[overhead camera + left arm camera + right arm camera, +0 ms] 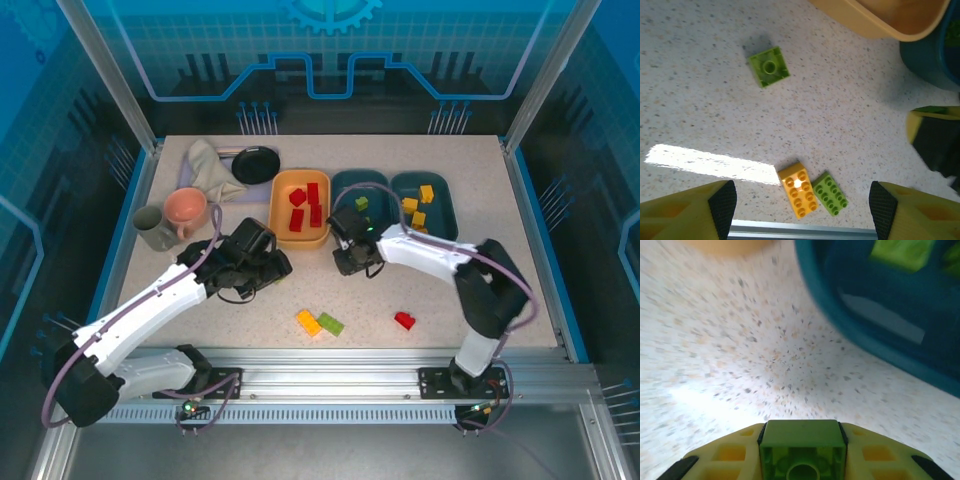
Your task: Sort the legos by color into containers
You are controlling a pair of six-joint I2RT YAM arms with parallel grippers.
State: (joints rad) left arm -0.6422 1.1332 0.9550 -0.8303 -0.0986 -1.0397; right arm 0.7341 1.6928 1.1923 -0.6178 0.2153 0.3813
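My right gripper (802,452) is shut on a lime green lego (802,440), which fills the gap between both pads, low over the table beside the middle teal container (850,330). From above, that gripper (352,262) sits just in front of the teal container (340,190). My left gripper (802,205) is open behind and to the left of a yellow lego (797,190) and a green lego (830,194). Another green lego (769,66) lies upside down further off. The light orange container (276,215) holds red legos (305,208). The right teal container (445,215) holds yellow legos (415,212).
A red lego (404,320) lies alone at the front right of the table. A black dish (256,164), a cloth (208,168), a pink cup (186,210) and a grey cup (152,228) crowd the back left. A metal rail (330,375) runs along the near edge.
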